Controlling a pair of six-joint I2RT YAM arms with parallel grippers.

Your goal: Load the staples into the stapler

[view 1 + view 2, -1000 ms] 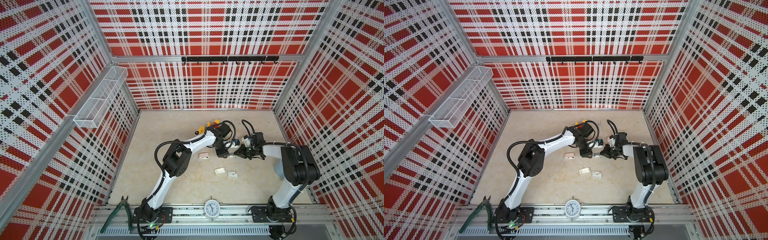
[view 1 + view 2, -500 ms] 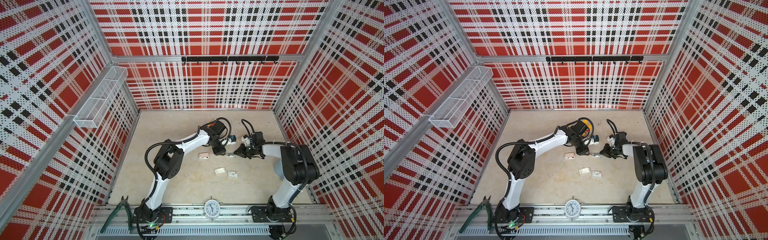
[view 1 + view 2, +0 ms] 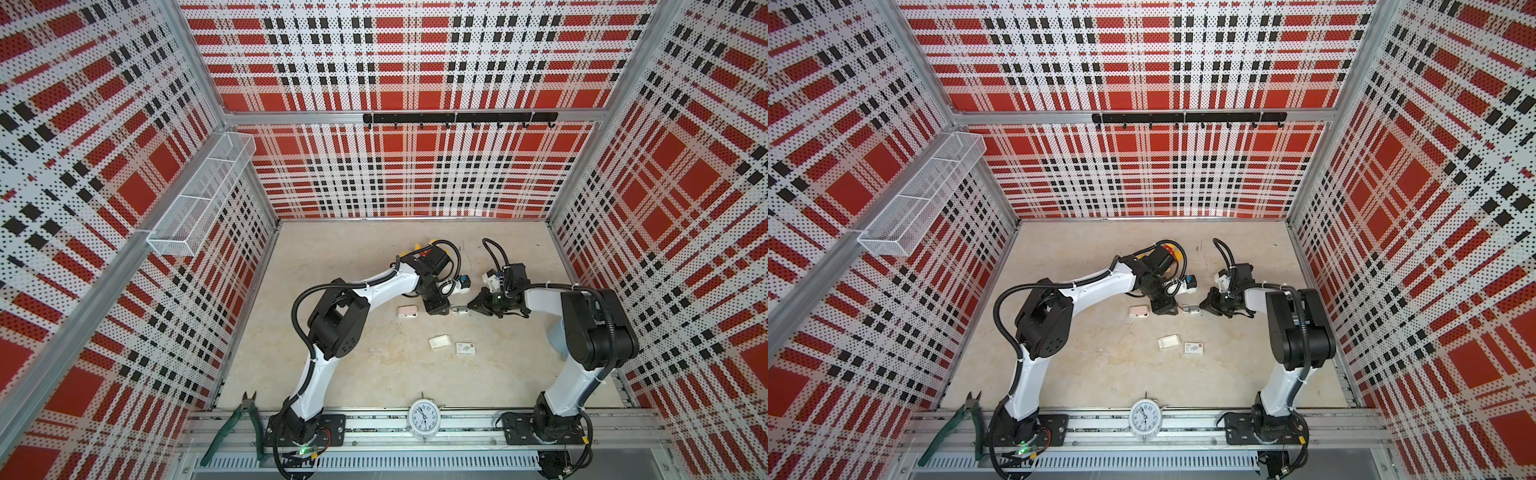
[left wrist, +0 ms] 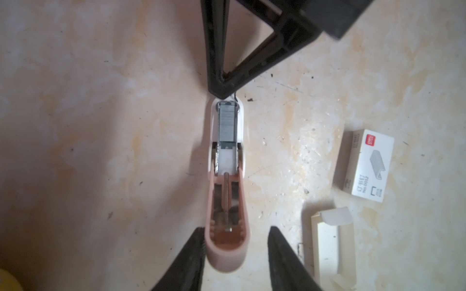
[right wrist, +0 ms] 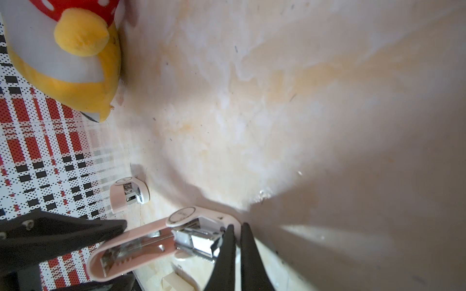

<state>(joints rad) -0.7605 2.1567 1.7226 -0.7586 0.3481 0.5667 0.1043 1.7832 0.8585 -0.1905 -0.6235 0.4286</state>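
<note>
One short silvery-grey strip of joined staples (image 4: 228, 123) already lies in the metal channel of the opened pale-pink plastic stapler (image 4: 227, 191), mid-table between the arms. Closing the lid is, I judge, the step in hand. The left gripper (image 4: 235, 229) straddles the swung-open lid's end, jaws apart, one finger touching, and must fold it down squarely. The right gripper (image 5: 237, 225), pinched shut and empty, braces the stapler's nose. A second pink stapler (image 3: 407, 311), a white printed cardboard box (image 4: 363, 166) and an open white tray (image 4: 330, 241) lie near, seemingly out of the way.

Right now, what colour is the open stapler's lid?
Pale pink lid, clearest in the left wrist view.
</note>
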